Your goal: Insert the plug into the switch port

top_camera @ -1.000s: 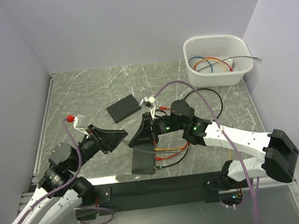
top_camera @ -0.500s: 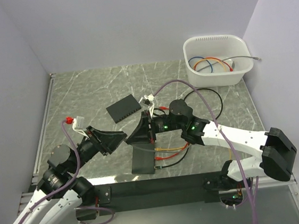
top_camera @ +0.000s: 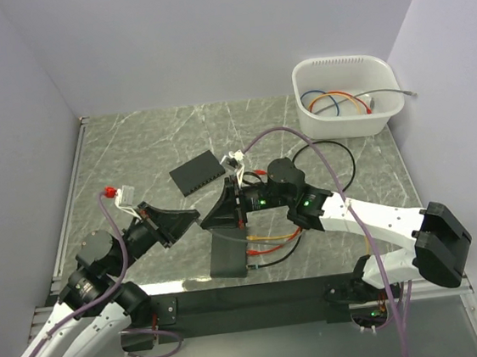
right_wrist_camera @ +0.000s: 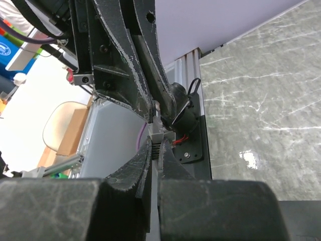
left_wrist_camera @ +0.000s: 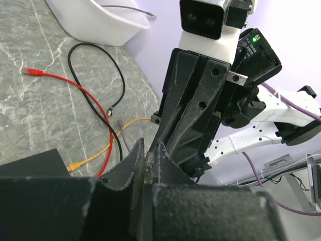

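The two grippers meet tip to tip above the table's near middle. A small clear plug (left_wrist_camera: 147,161) with a grey ribbed boot (right_wrist_camera: 158,141) sits between them. My left gripper (left_wrist_camera: 147,153) (top_camera: 193,215) is shut on the plug's clear tip. My right gripper (right_wrist_camera: 156,145) (top_camera: 208,222) is shut on the boot behind it. In the right wrist view the left fingers (right_wrist_camera: 143,93) pinch the plug (right_wrist_camera: 157,131) from above. The flat black switch (top_camera: 197,173) lies on the table beyond both grippers, apart from them. Its ports show along its near edge.
A second black box (top_camera: 229,254) lies under the right gripper, with orange (top_camera: 272,238), red (left_wrist_camera: 75,86) and black (top_camera: 338,153) cables trailing beside it. A white tub (top_camera: 347,94) holding several cables stands at the back right. A red connector (top_camera: 112,190) hangs by the left arm.
My left gripper's jaws have closed onto the plug's tip. The right gripper has edged slightly left with the plug toward the left gripper.
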Controlling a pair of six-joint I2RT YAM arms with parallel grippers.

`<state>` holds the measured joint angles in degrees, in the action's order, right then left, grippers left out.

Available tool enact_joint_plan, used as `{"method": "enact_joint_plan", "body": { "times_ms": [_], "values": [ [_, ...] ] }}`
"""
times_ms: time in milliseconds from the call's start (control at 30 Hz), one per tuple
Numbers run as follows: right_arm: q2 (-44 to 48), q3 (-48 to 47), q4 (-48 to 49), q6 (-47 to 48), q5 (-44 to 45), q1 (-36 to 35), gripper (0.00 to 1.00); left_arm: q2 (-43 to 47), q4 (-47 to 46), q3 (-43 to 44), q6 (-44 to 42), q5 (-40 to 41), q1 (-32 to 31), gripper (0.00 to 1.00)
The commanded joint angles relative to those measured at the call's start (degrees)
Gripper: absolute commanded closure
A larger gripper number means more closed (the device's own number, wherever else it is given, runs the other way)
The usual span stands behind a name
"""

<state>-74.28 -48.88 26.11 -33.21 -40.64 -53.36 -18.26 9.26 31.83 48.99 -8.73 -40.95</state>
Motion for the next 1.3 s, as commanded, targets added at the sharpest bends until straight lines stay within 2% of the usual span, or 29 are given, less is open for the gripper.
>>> {"method": "enact_joint_plan", "body": {
  "times_ms": [0,33,67,133,167,233,267,400,500,833,1267],
  "values": [
    [1.2,-2.2,0.0,1.1,2.1,0.5,0.96,-0.7,-2.3,0.2,0.1,-0.8,-0.1,1.00],
    [1.4,-3.1,-1.7,3.0,5.0,0.5,0.73,-0.9,-2.1,0.2,0.2,-0.6,-0.1,0.99],
    [1.9,-3.6,-3.6,4.4,7.0,0.5,0.58,-1.0,-1.8,0.2,0.3,0.2,-0.1,0.99],
    [2.5,-6.3,-11.8,8.7,14.5,0.6,0.36,-2.0,-0.6,0.8,0.8,1.5,-0.1,1.00],
    [3.0,-7.3,-17.4,10.2,17.3,0.5,0.34,-2.6,1.4,1.9,1.1,3.6,-0.1,1.00],
    [3.6,-10.1,-22.7,13.6,24.5,0.3,0.34,-5.1,4.4,3.8,3.3,7.0,-0.1,0.99],
    [4.1,-10.8,-24.9,14.5,31.1,0.3,0.34,-6.2,9.2,6.4,4.6,8.5,-0.1,0.99],
    [6.2,-12.1,-32.4,18.8,40.4,-0.5,0.35,-11.3,15.9,11.6,10.1,13.6,-0.1,1.00],
    [7.7,-12.6,-34.8,21.5,44.3,-2.5,0.38,-14.1,16.0,13.3,11.5,14.0,-0.1,0.99],
    [8.6,-13.3,-34.9,22.8,39.2,-6.3,0.44,-17.2,11.7,12.6,12.4,12.8,-0.1,1.00],
    [2.0,-17.2,-35.4,23.1,36.9,-9.2,0.45,-17.0,10.3,10.3,11.9,12.8,-0.1,0.99]
  ]
}}
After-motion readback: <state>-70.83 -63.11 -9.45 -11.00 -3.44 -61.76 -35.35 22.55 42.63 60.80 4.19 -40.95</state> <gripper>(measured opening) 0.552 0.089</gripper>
